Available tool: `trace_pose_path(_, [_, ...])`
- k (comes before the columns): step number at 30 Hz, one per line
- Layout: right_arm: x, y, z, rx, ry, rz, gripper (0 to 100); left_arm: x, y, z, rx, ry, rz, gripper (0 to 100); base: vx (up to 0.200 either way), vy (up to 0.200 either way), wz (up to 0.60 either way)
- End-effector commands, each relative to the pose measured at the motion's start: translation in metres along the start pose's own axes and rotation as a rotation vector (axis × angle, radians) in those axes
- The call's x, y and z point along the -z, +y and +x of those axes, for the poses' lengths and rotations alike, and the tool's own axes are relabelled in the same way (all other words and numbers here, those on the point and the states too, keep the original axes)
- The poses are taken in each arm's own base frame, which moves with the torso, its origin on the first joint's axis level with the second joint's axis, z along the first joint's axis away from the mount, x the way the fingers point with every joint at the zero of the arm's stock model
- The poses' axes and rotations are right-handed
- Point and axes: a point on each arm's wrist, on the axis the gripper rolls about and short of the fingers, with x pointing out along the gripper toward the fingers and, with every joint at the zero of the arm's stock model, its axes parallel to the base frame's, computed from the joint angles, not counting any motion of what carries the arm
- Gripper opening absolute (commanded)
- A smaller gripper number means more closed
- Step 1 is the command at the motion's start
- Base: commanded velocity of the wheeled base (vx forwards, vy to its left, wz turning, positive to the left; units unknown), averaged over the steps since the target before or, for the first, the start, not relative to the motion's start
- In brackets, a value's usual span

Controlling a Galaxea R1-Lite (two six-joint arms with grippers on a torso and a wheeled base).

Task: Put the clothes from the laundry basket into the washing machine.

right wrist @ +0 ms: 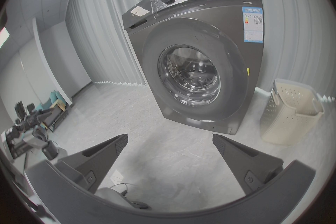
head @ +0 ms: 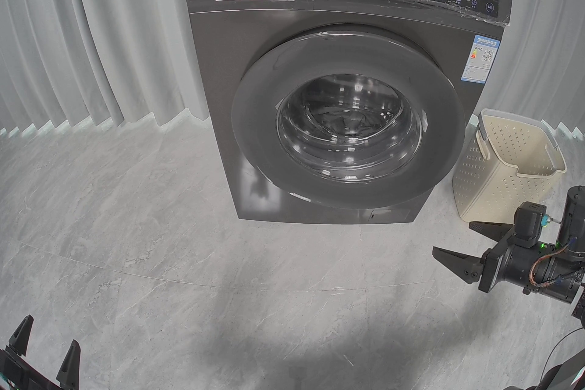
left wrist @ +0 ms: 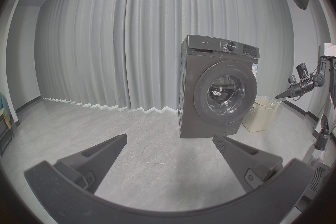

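What looks like dark cloth [head: 344, 120] lies behind the shut round glass door [head: 256, 105] of the grey front-loading washing machine [head: 244, 44]. The cream perforated plastic laundry basket [head: 518, 178] just beside it shows no clothes in its visible part. Loading seems finished, with little left to do. The right tool [head: 452, 237] hangs near the basket, wide and empty. The left tool [head: 50, 330], also wide, is well apart from both.

Pale grey marble-look floor [head: 134, 214], two things standing on it.
There's the grey front-loading washing machine [head: 341, 74] upright on the tiles, door shut, and just beside it on the robot's right sits the cream perforated laundry basket [head: 506, 166].
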Motion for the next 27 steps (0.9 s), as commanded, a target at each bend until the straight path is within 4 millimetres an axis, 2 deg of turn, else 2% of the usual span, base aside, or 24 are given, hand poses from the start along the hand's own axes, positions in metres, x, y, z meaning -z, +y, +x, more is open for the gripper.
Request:
trace_pose_path(1, [-0.002,0.008,0.007,-0.037,0.007,0.042,100,0.005,0.000,0.000,0.000,0.004,0.000,100,0.000,-0.200,0.00])
trace_pose_path(6, [0.002,0.008,0.015,-0.037,0.019,0.056,100,0.005,0.000,0.000,0.000,0.004,0.004,100,0.000,-0.200,0.00])
trace_pose_path(15, [0.005,0.018,0.032,-0.092,-0.015,0.054,100,0.005,0.000,0.000,-0.003,0.005,0.007,100,0.000,0.000,0.00])
trace_pose_path(20, [0.006,0.027,0.032,-0.101,-0.017,0.051,100,0.005,0.000,0.000,-0.003,0.005,0.007,100,0.200,0.000,0.00])
trace_pose_path(27, [0.007,0.027,0.033,-0.091,-0.011,0.072,100,0.005,0.000,0.000,-0.005,0.005,0.009,100,0.200,0.000,0.00])
